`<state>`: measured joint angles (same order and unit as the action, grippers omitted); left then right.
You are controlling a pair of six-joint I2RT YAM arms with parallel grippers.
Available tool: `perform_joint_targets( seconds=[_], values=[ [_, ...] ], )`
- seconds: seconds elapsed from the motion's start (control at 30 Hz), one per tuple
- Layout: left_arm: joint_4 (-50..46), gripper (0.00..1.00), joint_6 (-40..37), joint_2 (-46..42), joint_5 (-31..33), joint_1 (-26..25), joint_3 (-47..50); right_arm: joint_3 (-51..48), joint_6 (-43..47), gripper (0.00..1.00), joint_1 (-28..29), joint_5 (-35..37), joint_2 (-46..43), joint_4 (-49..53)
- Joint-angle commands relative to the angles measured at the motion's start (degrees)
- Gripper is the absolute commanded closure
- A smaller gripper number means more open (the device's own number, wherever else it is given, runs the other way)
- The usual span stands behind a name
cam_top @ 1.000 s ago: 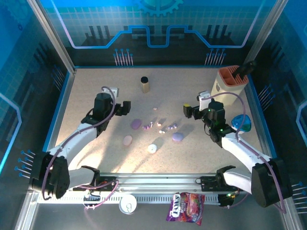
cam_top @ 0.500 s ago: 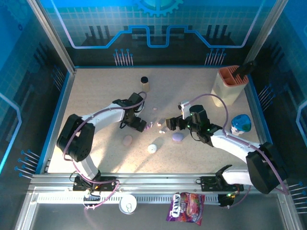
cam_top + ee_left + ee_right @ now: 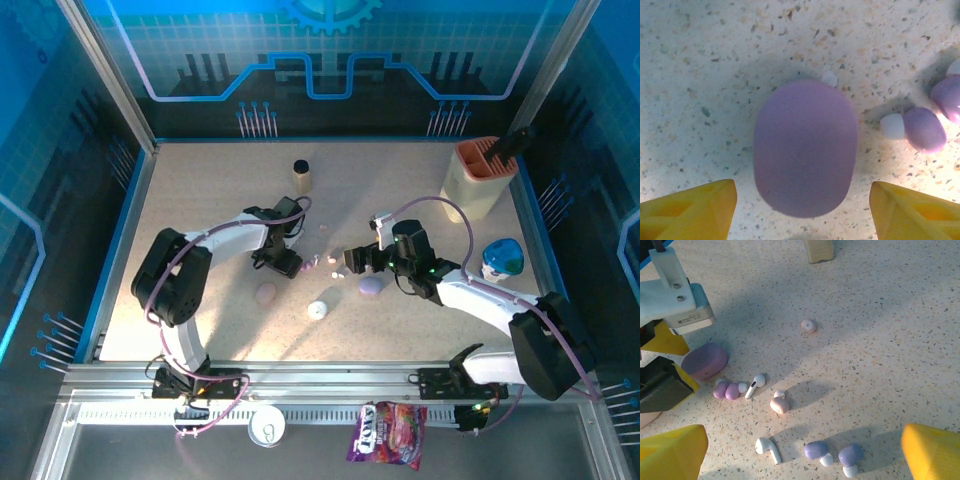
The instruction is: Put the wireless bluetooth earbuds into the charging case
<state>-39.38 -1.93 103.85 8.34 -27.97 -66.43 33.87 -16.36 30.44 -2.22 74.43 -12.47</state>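
My left gripper (image 3: 802,210) hangs over the purple charging case (image 3: 805,145), yellow fingers spread either side, not touching. Purple earbuds (image 3: 924,129) lie just beside it. I should centre, then pinch evenly. My right gripper (image 3: 802,454) gapes wide.

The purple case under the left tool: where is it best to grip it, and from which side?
Grip the purple case across its narrower width, at the middle of its long sides, coming from straight above. It lies flat, a smooth oval, and the left tool straddles that width.
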Motion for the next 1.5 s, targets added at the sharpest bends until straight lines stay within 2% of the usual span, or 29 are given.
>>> perform_joint_targets(
  seconds=[0.0, 0.27, 0.47, 0.63, 0.73, 0.9, 1.0, 1.07, 1.13, 1.3, 1.47],
  values=[
    [1.80, 0.35, -0.70, 1.40, -1.60, 0.18, -2.12, 0.68, -0.99, 0.00, 0.84, -0.57, 0.23, -0.93],
    [3.38, 0.55, -0.66, 1.97, -2.10, 1.02, -0.98, 0.64, -5.23, 0.00, 0.84, 2.88, -0.96, 0.72],
    [5.65, 0.60, -0.79, 0.00, -1.75, 1.34, 1.14, 1.98, -9.23, 0.00, -0.60, 2.53, -2.27, 4.05],
    [11.89, 0.61, -2.28, -5.27, -1.77, 1.34, 4.93, 4.09, -15.01, 0.00, -4.47, -6.97, -2.47, 6.91],
    [19.34, 0.61, -4.75, -9.95, -3.99, 1.34, 8.93, 6.12, -20.60, 0.02, -7.06, -14.50, -1.57, 9.58],
    [34.56, 0.61, -9.21, -17.81, -13.55, 1.16, 15.94, 11.45, -25.01, 0.04, -7.96, -25.84, 2.62, 15.34],
    [42.82, 0.63, -14.64, -21.21, -19.56, 1.16, 20.34, 12.25, -26.96, 0.02, -7.56, -30.94, 4.39, 13.00],
    [47.76, 0.64, -18.34, -22.63, -23.39, 1.01, 22.96, 12.57, -27.93, 0.03, -7.20, -32.83, 5.23, 11.39],
    [50.75, 0.65, -22.01, -23.59, -25.96, 0.44, 24.75, 13.24, -29.19, 0.08, -6.85, -33.63, 6.10, 10.72],
    [51.91, 0.64, -24.70, -23.80, -26.96, -1.11, 24.91, 16.01, -30.58, 0.23, -5.00, -35.88, 9.28, 10.14],
    [52.25, 0.64, -26.01, -23.89, -26.62, -2.87, 24.76, 20.29, -29.81, 0.29, -2.68, -37.52, 13.29, 10.75]
  ],
)
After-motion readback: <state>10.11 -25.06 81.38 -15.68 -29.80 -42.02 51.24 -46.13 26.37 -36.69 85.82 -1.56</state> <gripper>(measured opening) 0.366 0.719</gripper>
